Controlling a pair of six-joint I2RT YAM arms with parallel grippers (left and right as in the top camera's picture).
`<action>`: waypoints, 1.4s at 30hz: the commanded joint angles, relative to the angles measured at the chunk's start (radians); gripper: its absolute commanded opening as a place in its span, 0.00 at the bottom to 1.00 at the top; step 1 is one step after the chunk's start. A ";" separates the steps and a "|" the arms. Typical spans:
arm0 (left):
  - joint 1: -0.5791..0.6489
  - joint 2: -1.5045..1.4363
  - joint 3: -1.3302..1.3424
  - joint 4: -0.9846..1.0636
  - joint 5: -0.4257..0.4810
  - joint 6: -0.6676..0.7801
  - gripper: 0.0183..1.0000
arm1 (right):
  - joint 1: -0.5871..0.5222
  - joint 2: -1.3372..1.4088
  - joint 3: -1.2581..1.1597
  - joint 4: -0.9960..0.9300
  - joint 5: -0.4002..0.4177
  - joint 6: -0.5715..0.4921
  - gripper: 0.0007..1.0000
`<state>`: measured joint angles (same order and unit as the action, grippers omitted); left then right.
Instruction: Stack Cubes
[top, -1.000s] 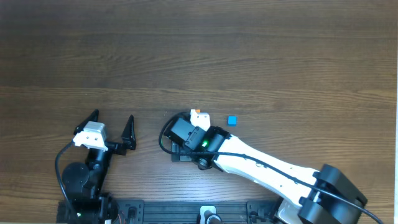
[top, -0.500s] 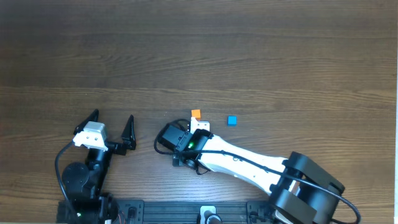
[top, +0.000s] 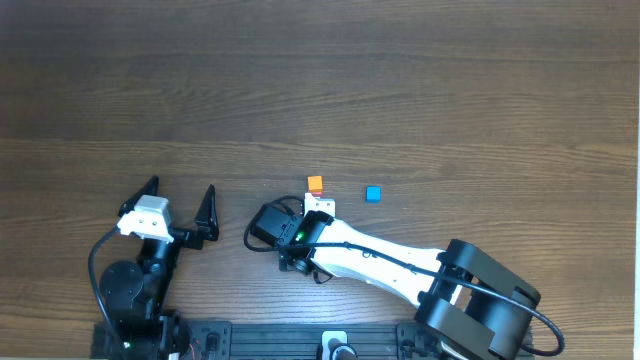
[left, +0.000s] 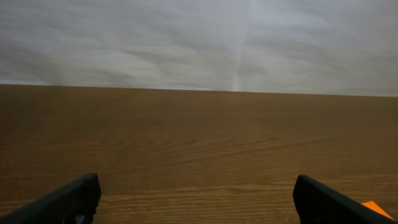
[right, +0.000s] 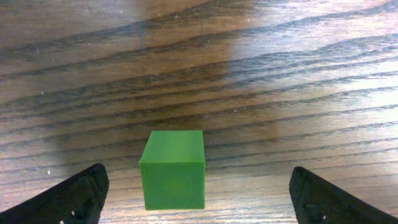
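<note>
A green cube (right: 173, 169) sits on the wooden table, between and just ahead of the open fingers of my right gripper (right: 196, 186). In the top view the right wrist (top: 288, 228) covers that cube. An orange cube (top: 315, 183) lies just beyond the wrist, and a blue cube (top: 373, 193) rests a little to its right. My left gripper (top: 181, 192) hangs open at the left, holding nothing. In the left wrist view an orange corner (left: 377, 209) peeks in beside one finger.
The wooden table (top: 320, 90) stretches bare across the far half. The right arm (top: 400, 270) lies diagonally across the near middle from its base at the bottom right.
The right wrist has come lower and slightly nearer to the bases, uncovering more of the orange cube. The left arm has stayed put.
</note>
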<state>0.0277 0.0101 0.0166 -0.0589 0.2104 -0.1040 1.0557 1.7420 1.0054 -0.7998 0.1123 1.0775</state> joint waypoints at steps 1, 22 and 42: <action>0.002 -0.007 -0.010 0.003 0.010 0.018 1.00 | 0.006 0.011 0.021 0.006 0.035 0.014 0.86; 0.002 -0.007 -0.010 0.003 0.010 0.018 1.00 | 0.020 0.042 0.021 0.041 0.042 0.014 0.63; 0.002 -0.007 -0.010 0.003 0.010 0.018 1.00 | 0.019 0.044 0.021 0.060 0.042 0.014 0.37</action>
<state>0.0277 0.0101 0.0166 -0.0589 0.2104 -0.1040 1.0698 1.7779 1.0061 -0.7403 0.1345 1.0908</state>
